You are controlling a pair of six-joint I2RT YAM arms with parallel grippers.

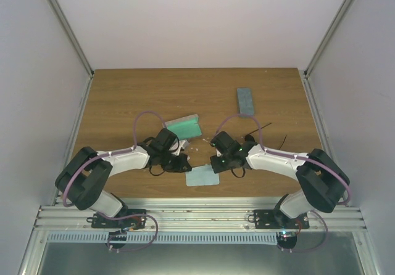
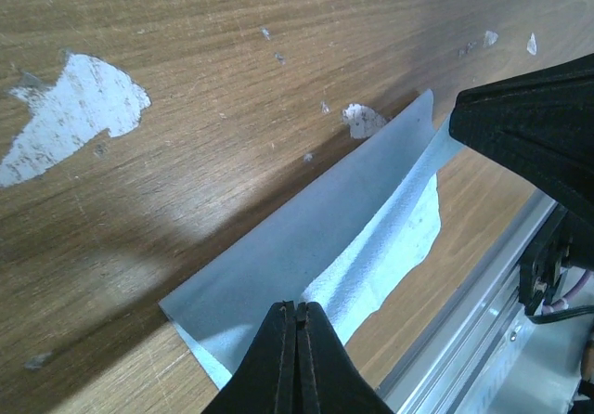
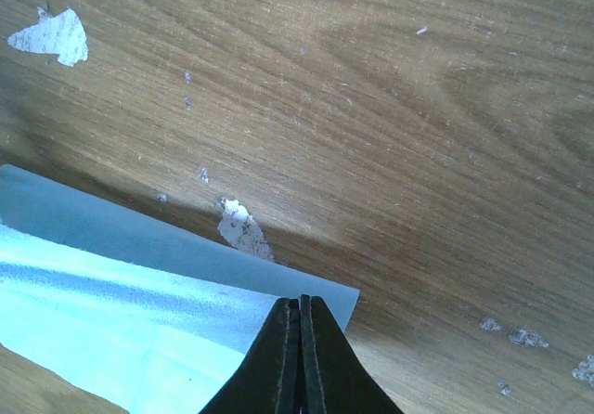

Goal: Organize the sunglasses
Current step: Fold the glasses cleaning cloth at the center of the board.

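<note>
The only sunglasses I can make out are thin dark wires on the tabletop, at 2 o'clock from the right hand and partly hidden by that arm. I cannot identify a second pair. I judge them light, springy and easily bent, so I would take them at the bridge or a hinge, never the lenses. Both hands are clenched: the right and the left hand each pinch an edge of the light-blue cloth at the tabletop's 6 o'clock edge.

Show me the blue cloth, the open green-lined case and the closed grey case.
blue cloth [image 1: 202, 177], top view, its middle.
open green-lined case [image 1: 185, 127], top view, green lining.
closed grey case [image 1: 245, 101], top view, lid centre.
</note>
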